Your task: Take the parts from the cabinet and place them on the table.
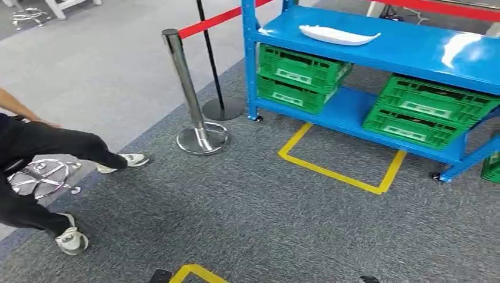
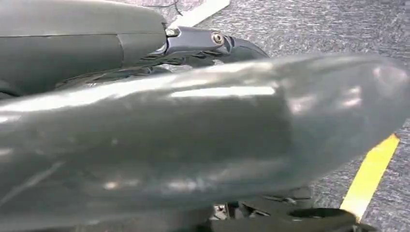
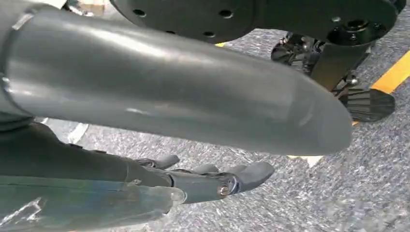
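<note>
Head view: blue cabinet (image 1: 377, 53) upper right of the frame, a white part (image 1: 337, 35) lying flat on its top shelf, near the left end. Green crates (image 1: 298, 78) on the lower shelves; contents not visible. Yellow floor square (image 1: 342, 159) just in front of the cabinet, another yellow corner at the bottom edge. Stanchion (image 1: 191, 94) with red belt left of centre. Person (image 1: 41, 171) seated at the left edge. No desk in frame.

Left wrist view: left robot hand (image 2: 203, 43) upper middle, dark fingers mostly hidden behind a big grey thumb cover. Can't tell if wide or closed. Carpet (image 2: 314, 24) and yellow tape behind it.

Right wrist view: right robot hand (image 3: 212, 176) lower middle, fingers loosely apart, holding nothing, over carpet.

Judgement: robot stands off from the cabinet, both arms hanging; the part lies on the shelf. Fits either approaching for a pick or between trips. A pick calls for closing up to the yellow square and squaring to the shelf.
</note>
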